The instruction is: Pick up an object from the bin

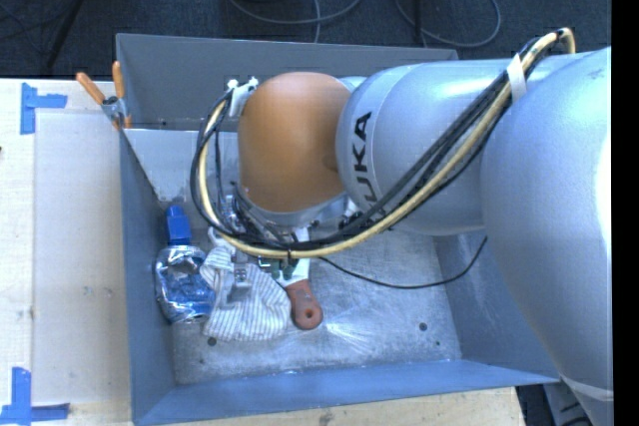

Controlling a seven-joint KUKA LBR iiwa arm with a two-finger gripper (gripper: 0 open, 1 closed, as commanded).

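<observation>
We see a bin (300, 65) of grey metal, its walls matt and even, its floor scuffed and rubbed pale toward the near edge. Against the left wall lies a crumpled wrapper (183, 284) of shiny silver-and-blue foil (or a foil-like plastic, we cannot tell which), creased all over and catching light. Touching it, a striped cloth (250, 312) looks soft, woven and matt, lying in folds. At the cloth's right edge a reddish-brown piece (304, 305) is smooth with a dull sheen. A small blue block (178, 222) nearer the far-left corner looks like plain plastic. Above them the arm's casing (479, 155) is smooth silver-grey with a satin gloss, its orange cover (290, 140) smooth and softly shiny, its cables (204, 175) sheathed in slick black and yellow.
</observation>
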